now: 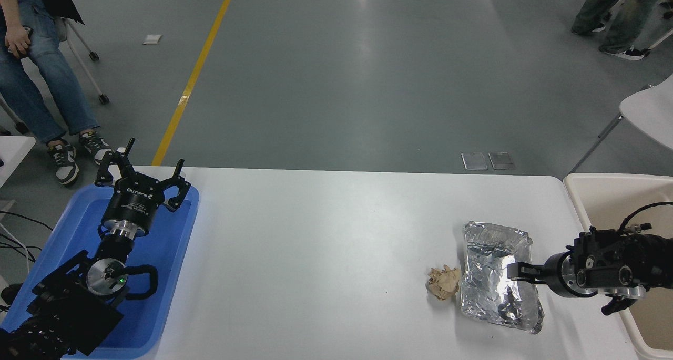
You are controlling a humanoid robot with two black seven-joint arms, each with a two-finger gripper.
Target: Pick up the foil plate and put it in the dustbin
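A grey-green polished floor (pixel 368 76) fills the space beyond the white table (pixel 315 255), with soft patches of overhead light reflecting off it. A yellow line (pixel 195 73) runs diagonally across the floor. Two small metal plates (pixel 488 161) are set into it near the table's far edge. A white chair (pixel 644 113) stands at the right; a seated person (pixel 37 71) is at upper left.

Paper ball (pixel 444 281) crowds foil plate's (pixel 497 281) left rim.
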